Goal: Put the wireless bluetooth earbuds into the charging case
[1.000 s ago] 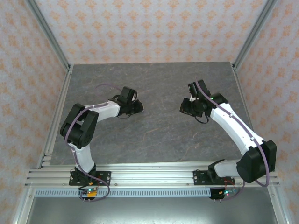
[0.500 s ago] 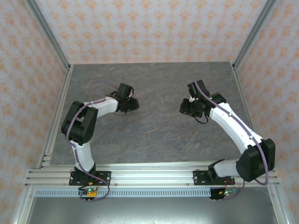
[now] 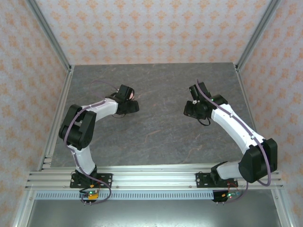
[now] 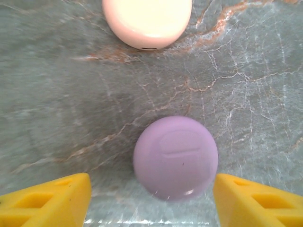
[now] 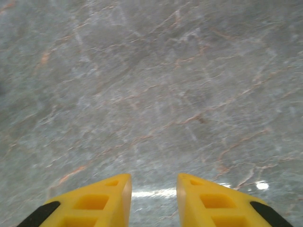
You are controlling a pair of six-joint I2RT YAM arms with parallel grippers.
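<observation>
White arms (image 3: 234,124) carry black joints (image 3: 258,163), purple cables (image 3: 105,85), yellow fingers (image 4: 52,201)

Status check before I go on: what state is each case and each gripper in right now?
purple case: lid shut, lying flat on the table.
pink case: lid shut, flat on the table, beyond the purple case and apart from it.
left gripper: open, one finger on either side of the purple case, not touching it.
right gripper: slightly open, nothing between its fingers, above the table.
</observation>
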